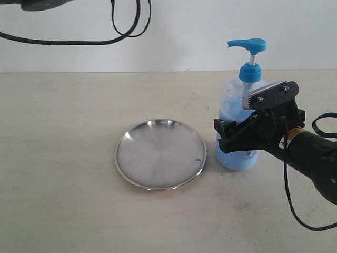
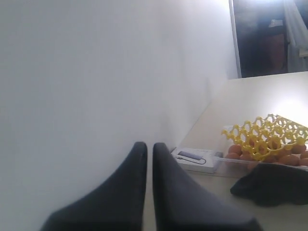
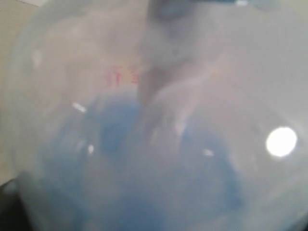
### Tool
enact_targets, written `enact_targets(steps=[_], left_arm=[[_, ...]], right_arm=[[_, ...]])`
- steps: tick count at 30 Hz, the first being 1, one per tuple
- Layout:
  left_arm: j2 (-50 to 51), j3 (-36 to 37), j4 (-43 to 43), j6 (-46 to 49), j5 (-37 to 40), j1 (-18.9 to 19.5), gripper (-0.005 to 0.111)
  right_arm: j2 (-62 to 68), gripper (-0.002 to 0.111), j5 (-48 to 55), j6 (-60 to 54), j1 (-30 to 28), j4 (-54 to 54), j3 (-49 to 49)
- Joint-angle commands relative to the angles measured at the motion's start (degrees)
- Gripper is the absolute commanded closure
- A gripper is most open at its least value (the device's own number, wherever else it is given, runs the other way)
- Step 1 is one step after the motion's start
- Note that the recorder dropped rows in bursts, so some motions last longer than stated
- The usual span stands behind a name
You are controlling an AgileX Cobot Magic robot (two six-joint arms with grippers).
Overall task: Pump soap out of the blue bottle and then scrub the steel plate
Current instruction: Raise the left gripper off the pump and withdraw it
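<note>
**A:** What does the outside camera give that the wrist cameras don't?

**B:** The whole layout. The right gripper (image 1: 224, 135) comes in low from the side, its arm nearly level over the table (image 1: 63, 158). Its black fingers clasp the lower body of the bottle (image 1: 231, 105), which stands upright. The pump head (image 1: 247, 45) rises well above the gripper, and the soap (image 1: 237, 161) shows pale blue just under the fingers. The plate (image 1: 160, 155) lies flat just beyond the fingertips, near the bottle but apart from it.

**A:** And the right wrist camera?

**B:** Only the bottle (image 3: 154, 96) pressed up close, blurred and filling the picture. The soap (image 3: 120, 159) sits behind its wall, and there is some red print I can't read.

**A:** The left arm?

**B:** From outside, only a dark piece of the left arm (image 1: 42, 5) shows at the top edge, high over the table, with cables (image 1: 126, 26) hanging. Its own camera shows the left gripper (image 2: 149, 144) clenched, fingers nearly touching, nothing between them, pointing along a white wall (image 2: 96, 72). To one side of the fingertips lie a white box (image 2: 197, 160), a yellow mesh (image 2: 269, 134) and a dark cloth (image 2: 274, 185).
</note>
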Motion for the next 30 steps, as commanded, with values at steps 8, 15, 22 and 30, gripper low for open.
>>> enact_targets(steps=[8,15,22,30], left_arm=[[-14.1,12.0,-5.3,11.3,9.5,-0.1,0.103],[-24.8,27.2,-27.3,26.6,16.6,1.1,0.103],[-40.0,46.6,-57.4,51.1,14.8,2.7,0.103],[-57.3,64.5,-87.1,74.4,14.8,2.7,0.103]], right_arm=[[-0.3,0.108,-2.0,0.8,0.0,-0.5,-0.3],[-0.3,0.108,-2.0,0.8,0.0,-0.5,-0.3],[-0.3,0.108,-2.0,0.7,0.0,-0.5,-0.3],[-0.3,0.065,-1.9,0.3,0.0,-0.7,-0.3]])
